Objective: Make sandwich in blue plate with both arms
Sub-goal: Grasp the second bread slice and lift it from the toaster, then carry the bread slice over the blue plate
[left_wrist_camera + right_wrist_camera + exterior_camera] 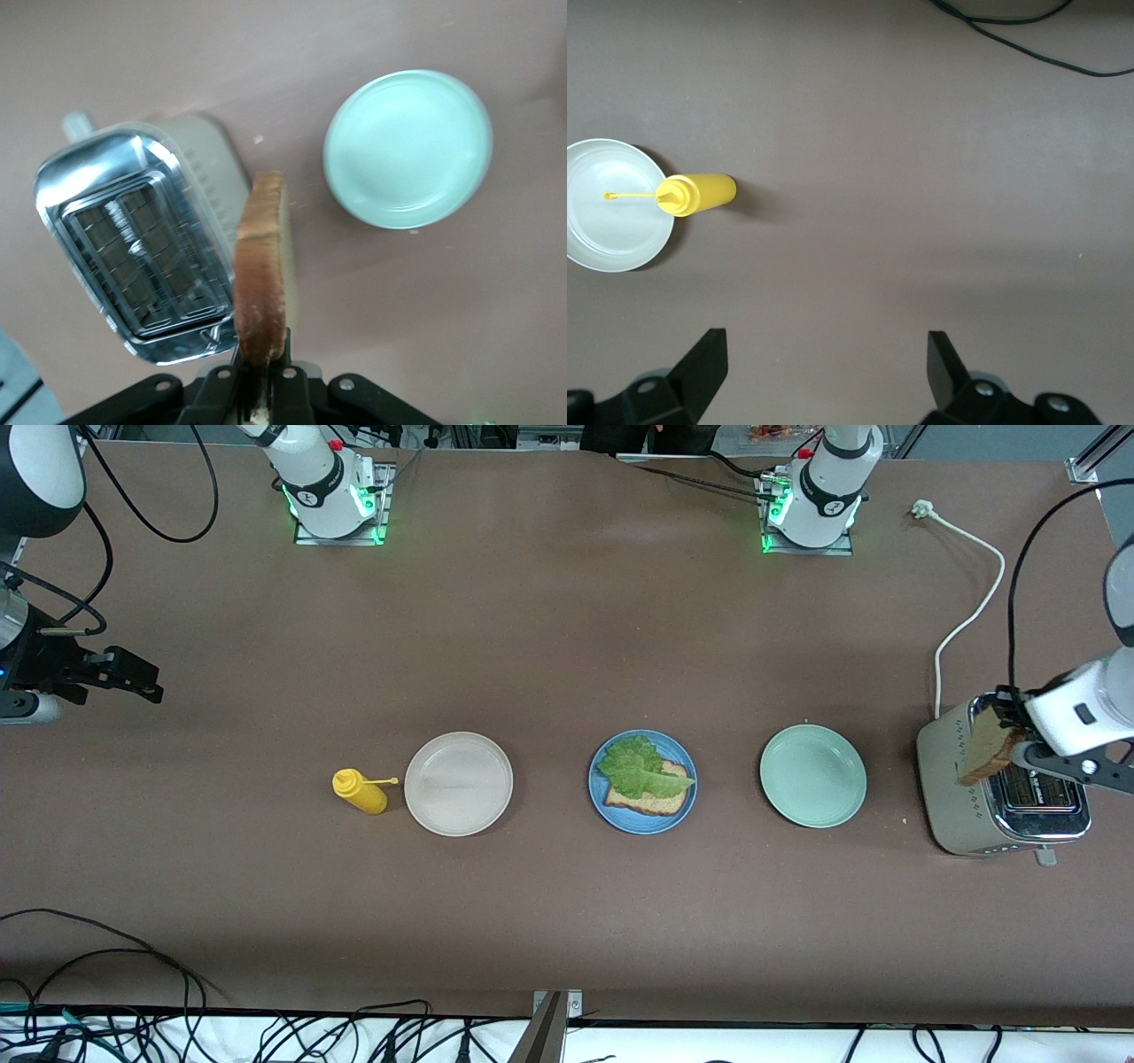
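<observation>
Left gripper (260, 382) pinches bread slice (260, 270) (above toaster (133, 243)).

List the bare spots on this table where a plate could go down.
Bare tabletop runs between the arm bases and the plate row, and between that row and the front camera. Crowded: yellow bottle beside cream plate; toaster beside green plate.

The left arm reaches out at its own end of the counter, wrist bent downward. The left hand (262, 376) is up in the air, its two fingers pinched tight on the upper edge of a slice of bread (261, 266). The right arm waits at its end of the counter, and the right hand (824, 372) hangs above bare counter, fingers (700, 367) spread wide, holding nothing.
</observation>
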Available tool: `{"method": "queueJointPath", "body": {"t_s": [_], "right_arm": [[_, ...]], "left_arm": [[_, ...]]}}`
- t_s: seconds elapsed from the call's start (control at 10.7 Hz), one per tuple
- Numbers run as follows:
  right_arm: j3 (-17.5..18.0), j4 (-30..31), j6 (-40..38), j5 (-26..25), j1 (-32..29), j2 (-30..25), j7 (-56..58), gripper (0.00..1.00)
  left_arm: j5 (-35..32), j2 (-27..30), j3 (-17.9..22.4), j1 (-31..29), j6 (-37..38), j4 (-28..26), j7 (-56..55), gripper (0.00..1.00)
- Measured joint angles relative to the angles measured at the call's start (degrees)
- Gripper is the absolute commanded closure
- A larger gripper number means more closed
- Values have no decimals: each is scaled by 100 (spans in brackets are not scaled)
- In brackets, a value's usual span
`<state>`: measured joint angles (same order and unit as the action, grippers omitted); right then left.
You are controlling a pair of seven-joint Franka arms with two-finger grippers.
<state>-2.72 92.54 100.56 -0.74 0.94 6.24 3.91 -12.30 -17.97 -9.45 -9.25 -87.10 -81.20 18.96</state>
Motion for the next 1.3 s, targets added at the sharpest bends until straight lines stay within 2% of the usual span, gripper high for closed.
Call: {"method": "queueJointPath", "body": {"t_s": [0.28,0.47,0.74,1.02,1.3], "right_arm": [[-4,-1,0,0,1,0,0,0],[-13,-3,0,0,-2,0,0,0],[-34,-5,0,0,-6,0,0,0],[-35,-9,0,0,-7,1,0,0],[-36,-14,0,0,-8,1,0,0]], "left_arm": [[2,4,-897,64,165,134,-380,100],[421,-108,-1367,200,176,131,-1148,100],[1004,-450,-1458,777,153,129,-1578,100],[2691,-1074,-1438,909,-517,148,-1621,100],[3719,-1876,-1427,923,-1462,164,-1565,100]]}}
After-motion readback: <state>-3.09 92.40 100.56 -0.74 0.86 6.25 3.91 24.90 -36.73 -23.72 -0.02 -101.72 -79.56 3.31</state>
